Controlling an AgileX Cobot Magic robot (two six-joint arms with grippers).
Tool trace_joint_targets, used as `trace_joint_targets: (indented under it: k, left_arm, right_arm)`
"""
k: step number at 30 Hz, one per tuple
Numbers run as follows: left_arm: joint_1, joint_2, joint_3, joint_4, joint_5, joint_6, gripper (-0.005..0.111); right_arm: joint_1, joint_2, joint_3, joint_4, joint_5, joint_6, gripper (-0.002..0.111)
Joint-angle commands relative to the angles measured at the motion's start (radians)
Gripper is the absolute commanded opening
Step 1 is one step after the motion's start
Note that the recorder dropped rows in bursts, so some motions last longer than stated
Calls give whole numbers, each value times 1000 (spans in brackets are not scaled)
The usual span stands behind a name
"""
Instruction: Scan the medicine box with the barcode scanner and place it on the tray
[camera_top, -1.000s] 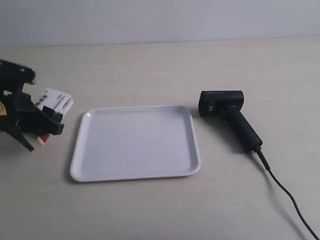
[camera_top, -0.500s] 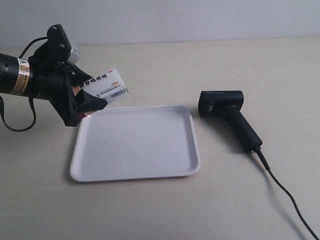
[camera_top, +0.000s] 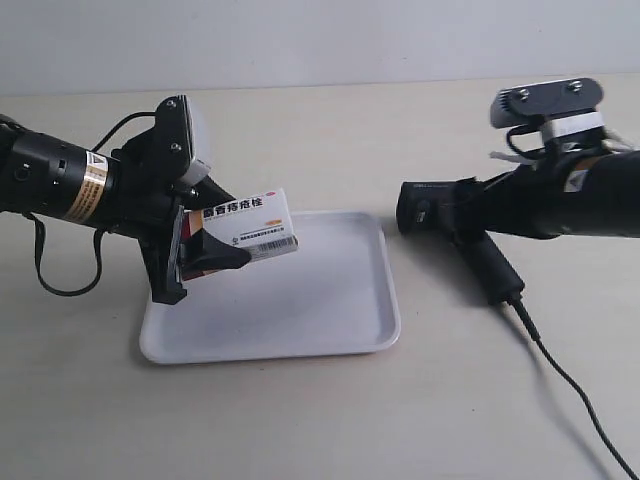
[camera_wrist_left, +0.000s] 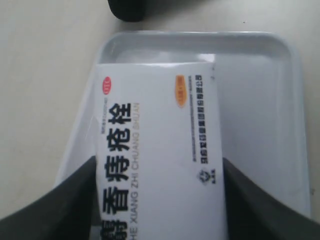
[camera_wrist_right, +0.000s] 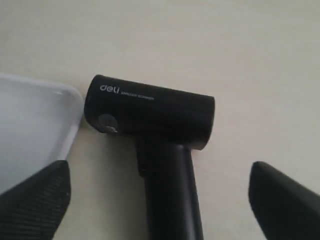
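Note:
The white medicine box (camera_top: 250, 228) hangs tilted above the left part of the white tray (camera_top: 300, 345). My left gripper (camera_top: 225, 245) is shut on it. In the left wrist view the box (camera_wrist_left: 155, 125) sits between the two dark fingers of the left gripper (camera_wrist_left: 159, 200), with the tray (camera_wrist_left: 270, 100) below. The black barcode scanner (camera_top: 495, 270) lies on the table to the right of the tray. My right gripper (camera_top: 455, 215) hovers over its head. In the right wrist view the right gripper (camera_wrist_right: 160, 200) is open, its fingers wide on either side of the scanner (camera_wrist_right: 150, 110) handle and not touching it.
The scanner's black cable (camera_top: 570, 385) trails toward the front right corner of the beige table. A corner of the tray (camera_wrist_right: 30, 125) lies close beside the scanner's head. The scanner's head (camera_wrist_left: 127, 10) shows beyond the tray in the left wrist view.
The left arm lifted the box and carried it right, from beside the tray to above its left part. The right arm came into view and reached over the scanner.

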Motion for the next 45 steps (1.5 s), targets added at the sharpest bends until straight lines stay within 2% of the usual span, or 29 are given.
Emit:
trace_joint_targets:
  k: [1, 10, 14, 15, 16, 17, 18, 19, 20, 23, 26, 29, 42, 45]
  left_arm:
    - [-4, -3, 2, -7, -15, 5, 0]
    - [-4, -3, 2, -7, -9, 16, 0]
    - [-4, -2, 4, -7, -2, 25, 0]
    - [-4, -2, 4, -7, -2, 25, 0]
    - [-4, -2, 4, -7, -2, 25, 0]
    - [-4, -2, 4, -7, -2, 25, 0]
    - [-4, -2, 4, -7, -2, 25, 0]
    - [-4, -2, 4, -7, -2, 25, 0]
    - [-4, -2, 4, -7, -2, 25, 0]
    - [-4, -2, 4, -7, 6, 25, 0]
    - [-2, -2, 6, -7, 13, 36, 0]
    - [-2, -2, 20, -7, 30, 87, 0]
    - [-2, -2, 27, -7, 23, 89, 0]
    - [-2, -2, 27, -7, 23, 82, 0]
  right_arm:
    - [-12, 163, -101, -11, 20, -88, 105]
    - [-58, 300, -163, -11, 6, -164, 103]
    - [-58, 324, -175, -11, -2, -206, 91]
    - [-58, 326, -175, -11, -7, -221, 85]
    - [-58, 326, -175, -11, -15, -226, 69]
    - [-58, 326, -175, -11, -15, -226, 60]
    - [-58, 326, -175, -11, -17, -228, 41]
    - [-58, 324, -175, -11, -15, -234, 32]
    - [-58, 311, -175, -11, 8, -257, 17]
    - [-58, 249, -175, -11, 82, -283, 2]
    - [-58, 119, -166, -11, 194, -331, 0]
    - [-58, 62, -139, -11, 192, -376, 0]
    - [-44, 75, -133, -11, 239, -438, 0]
    - [-39, 75, -133, -11, 202, -435, 0]
